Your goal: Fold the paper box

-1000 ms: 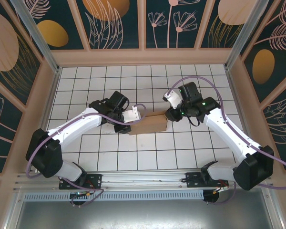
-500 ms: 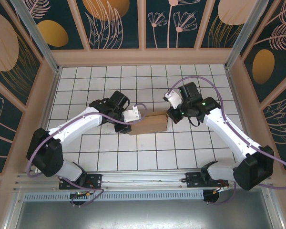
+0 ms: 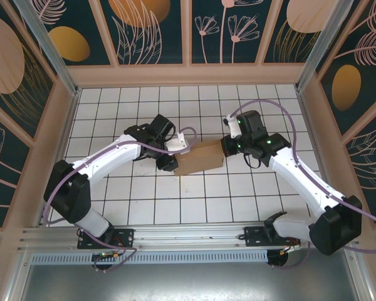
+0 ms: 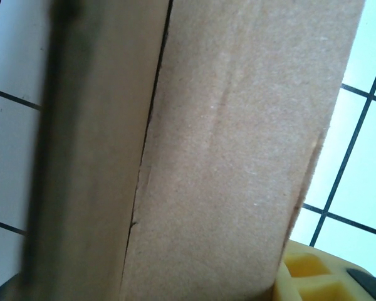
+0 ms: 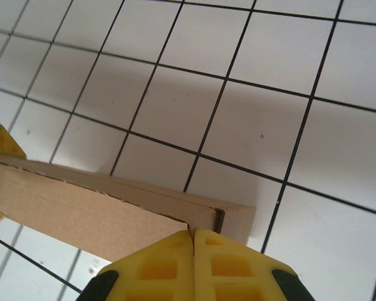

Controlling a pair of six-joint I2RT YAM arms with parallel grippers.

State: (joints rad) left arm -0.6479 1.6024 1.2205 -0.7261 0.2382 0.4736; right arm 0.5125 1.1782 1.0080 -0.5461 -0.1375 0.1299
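I see the paper box (image 3: 200, 158), a folded brown rectangle, at the middle of the white tiled table (image 3: 175, 207). My left gripper (image 3: 173, 162) pinches its 9 o'clock end, with a yellow finger on either side. My right gripper (image 5: 193, 235) sits at the 3 o'clock end, fingers pressed together, tips against the box's edge.

White tiled floor (image 3: 144, 207) w/ dark grout lines in a square grid, evenly lit from above. Pale wooden frame (image 3: 188, 75) boxes it in on 3 sides. Back wall panels (image 3: 156, 31) & side panels (image 3: 12, 94): dark teal w/ pink line-drawn leaves, flowers, orange ovals. Silver metal posts (image 3: 47, 44) at back corners. Near edge: aluminium rail (image 3: 188, 233), grey metal sheet (image 3: 188, 282) below.
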